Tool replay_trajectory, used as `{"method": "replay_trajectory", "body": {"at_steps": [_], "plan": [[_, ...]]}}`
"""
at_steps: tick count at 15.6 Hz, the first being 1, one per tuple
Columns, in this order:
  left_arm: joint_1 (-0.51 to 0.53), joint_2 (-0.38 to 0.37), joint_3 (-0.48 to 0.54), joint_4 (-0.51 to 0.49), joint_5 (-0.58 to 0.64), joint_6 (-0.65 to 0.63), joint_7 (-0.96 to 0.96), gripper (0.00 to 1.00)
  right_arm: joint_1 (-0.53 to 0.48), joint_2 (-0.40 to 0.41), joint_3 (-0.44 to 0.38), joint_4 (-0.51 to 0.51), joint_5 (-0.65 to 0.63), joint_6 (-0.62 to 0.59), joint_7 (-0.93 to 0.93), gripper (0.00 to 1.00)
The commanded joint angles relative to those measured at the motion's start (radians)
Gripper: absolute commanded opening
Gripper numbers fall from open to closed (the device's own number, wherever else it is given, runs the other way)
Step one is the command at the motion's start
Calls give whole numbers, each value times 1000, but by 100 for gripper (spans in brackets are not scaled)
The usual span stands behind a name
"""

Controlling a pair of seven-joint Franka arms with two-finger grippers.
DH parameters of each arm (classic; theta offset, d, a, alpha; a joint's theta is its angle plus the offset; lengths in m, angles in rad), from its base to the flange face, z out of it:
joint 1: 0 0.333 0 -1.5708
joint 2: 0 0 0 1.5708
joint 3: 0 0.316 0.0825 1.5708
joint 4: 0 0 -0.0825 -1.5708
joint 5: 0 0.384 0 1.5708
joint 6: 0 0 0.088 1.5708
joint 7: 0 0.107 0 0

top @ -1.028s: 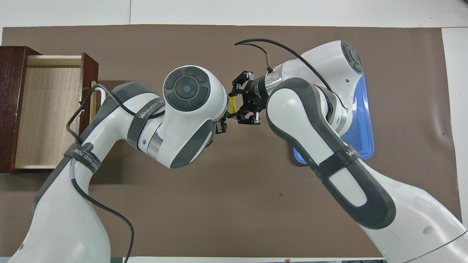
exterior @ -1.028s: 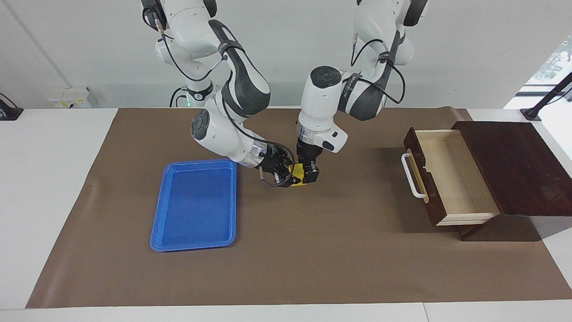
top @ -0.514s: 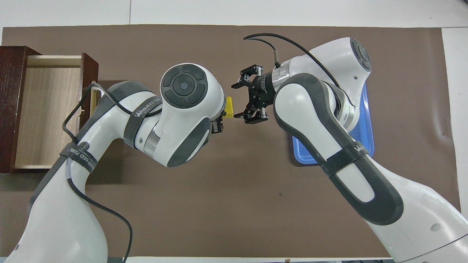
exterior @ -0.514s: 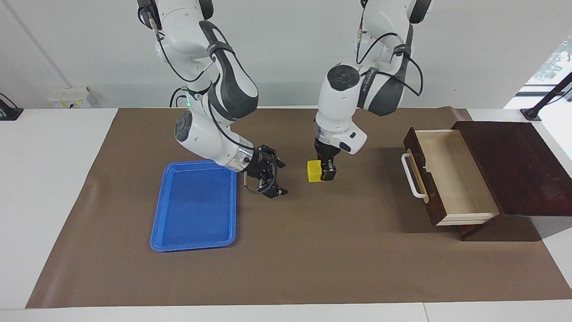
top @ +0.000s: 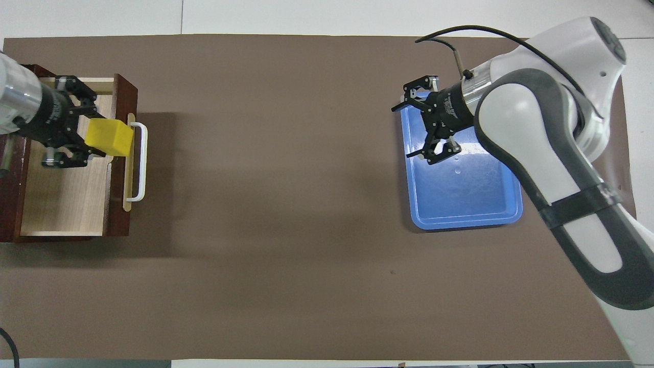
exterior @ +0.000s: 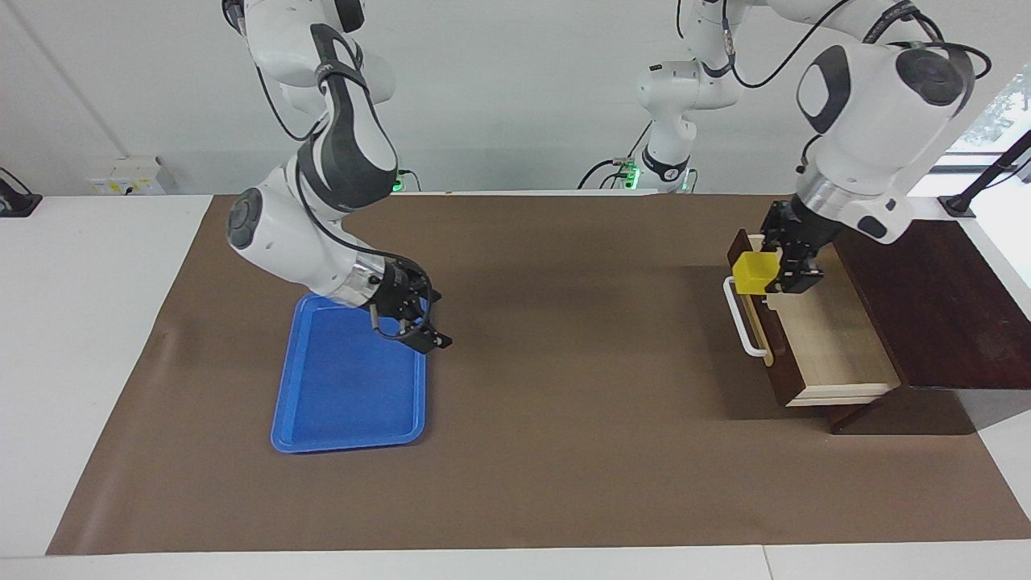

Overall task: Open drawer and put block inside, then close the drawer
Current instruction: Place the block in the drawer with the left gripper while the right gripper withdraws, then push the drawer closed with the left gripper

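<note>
Where the camera faces the robots, a brown mat covers most of a white table, with a pale wall at the back and a bright window at the left arm's end. On the mat a blue tray lies toward the right arm's end, and a dark wooden box sits at the left arm's end with its drawer pulled open, showing pale wood inside and a white handle on its front. Nothing stands between tray and drawer. The left gripper hangs over the drawer's front part, fingers closed on the yellow block, which is up in the air above the drawer's front wall. The right gripper hovers over the tray's edge nearest the drawer, its fingers spread and holding nothing.

Seen from overhead, the mat fills nearly the whole frame. The block shows above the drawer's front wall, just beside the handle, pinched by the left gripper. That arm is cut off at the frame's edge, as is part of the box. Over the tray, the right gripper shows its open fingers plainly, while its arm covers the tray's corner toward that end of the table.
</note>
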State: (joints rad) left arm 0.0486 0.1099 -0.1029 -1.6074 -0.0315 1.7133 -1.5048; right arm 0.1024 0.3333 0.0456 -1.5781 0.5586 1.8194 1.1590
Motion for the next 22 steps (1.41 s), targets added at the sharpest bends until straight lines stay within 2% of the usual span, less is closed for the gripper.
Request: {"method": "replay_trajectory", "body": {"at_steps": [1,3,8,9,10,11,12,13,15,16,17,19,22], "plan": [[89,-64,-14,-162,-22,122,121,0,-64,-62,11,-10,-144,-121,-239,100],[117,-78,-9,-250,-22,202,173,0,-101,-94,11,-10,-241,-188,-454,100],[172,-94,-11,-354,-22,285,226,0,-164,-178,11,-11,-406,-268,-856,100],[166,-104,-11,-386,-22,314,224,14,-167,-198,11,-11,-445,-281,-931,100],[160,-108,-11,-414,-22,345,218,35,-171,-213,11,-11,-472,-284,-988,100],[157,-113,-11,-428,-22,357,216,76,-174,-232,11,-11,-495,-285,-1049,100],[154,-113,-11,-427,-22,356,215,100,-176,-249,11,-13,-511,-285,-1100,100],[155,-108,-11,-410,-22,344,215,100,-181,-269,11,-13,-529,-291,-1149,100],[151,-93,-18,-285,-27,231,201,100,-184,-310,11,-13,-552,-298,-1209,100],[117,-75,-26,-235,-27,185,152,100,-184,-327,11,-11,-560,-305,-1235,100],[40,-62,-32,-214,-15,180,59,100,-184,-345,11,-11,-571,-307,-1262,100],[-80,-62,-32,-227,25,184,-99,100,-184,-352,10,-5,-589,-304,-1317,100],[-118,-75,-32,-310,36,247,-156,100,-182,-352,10,-10,-585,-287,-1306,100]]}}
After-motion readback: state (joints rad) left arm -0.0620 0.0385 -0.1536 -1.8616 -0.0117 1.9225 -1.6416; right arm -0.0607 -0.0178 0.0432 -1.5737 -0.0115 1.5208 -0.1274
